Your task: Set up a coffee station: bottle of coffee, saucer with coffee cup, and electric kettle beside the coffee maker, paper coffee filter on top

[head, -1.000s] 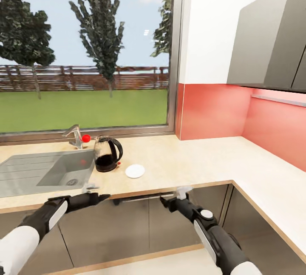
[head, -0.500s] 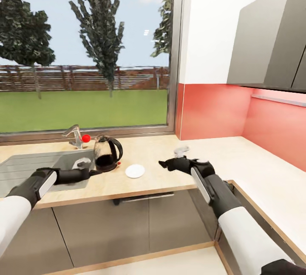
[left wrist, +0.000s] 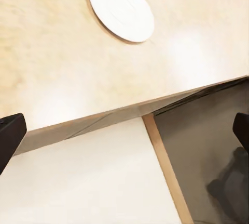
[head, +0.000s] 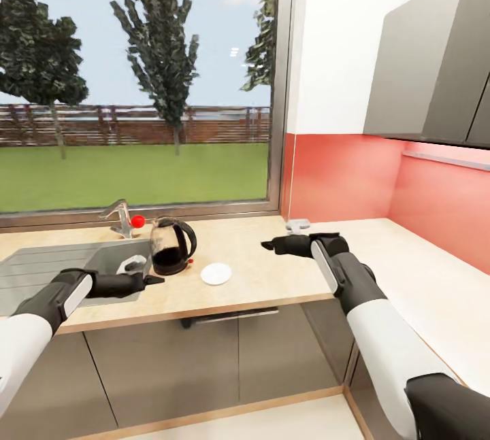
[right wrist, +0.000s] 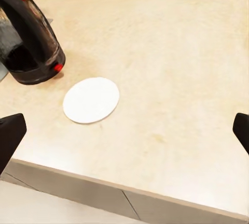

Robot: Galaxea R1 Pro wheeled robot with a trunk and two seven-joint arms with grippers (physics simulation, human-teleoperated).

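The black electric kettle [head: 170, 247] stands on the light-wood kitchen countertop [head: 272, 277] just right of the sink, and it appears again in the right wrist view [right wrist: 28, 42]. The white saucer [head: 216, 274] lies flat to the kettle's right [right wrist: 91, 99] [left wrist: 121, 7]. My left gripper [head: 151, 280] hovers open over the sink's front corner, left of the saucer. My right gripper [head: 267, 245] is open above the counter, right of the saucer. Both hold nothing. The coffee maker, bottle of coffee, paper coffee filter, coffee cup and kitchen shelf are out of view.
A steel sink [head: 61, 270] with a faucet [head: 121, 217] is inset at the left, below a large window. The counter turns a corner at the right along a red backsplash [head: 354, 178]. Dark grey wall cabinets [head: 429, 66] hang above that corner.
Both arms have risen from below the counter's front edge to above the worktop. The right gripper has gone up and farther back; the left has settled by the sink.
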